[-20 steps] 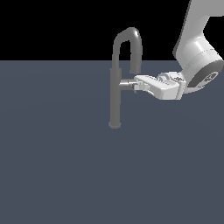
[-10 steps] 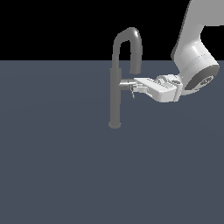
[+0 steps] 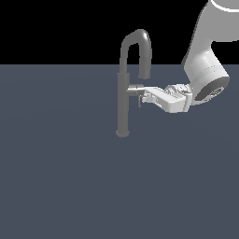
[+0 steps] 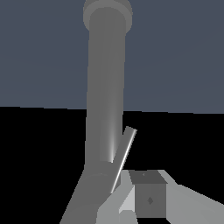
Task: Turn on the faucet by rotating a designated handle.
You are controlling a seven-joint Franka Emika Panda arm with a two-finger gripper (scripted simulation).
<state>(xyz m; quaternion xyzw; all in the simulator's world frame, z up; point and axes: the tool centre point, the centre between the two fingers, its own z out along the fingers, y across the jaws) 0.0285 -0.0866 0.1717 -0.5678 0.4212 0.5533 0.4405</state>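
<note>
Faucet (image 3: 123, 100), grey, upright on slate floor (image 3: 70, 186).
Handle (image 3: 135, 88) juts toward 3 o'clock; gripper (image 3: 145, 95) touches its tip, finger spacing indiscernible.

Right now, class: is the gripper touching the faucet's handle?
Touching, it seems: in the exterior view the gripper meets the handle on the faucet with no visible gap.
</note>
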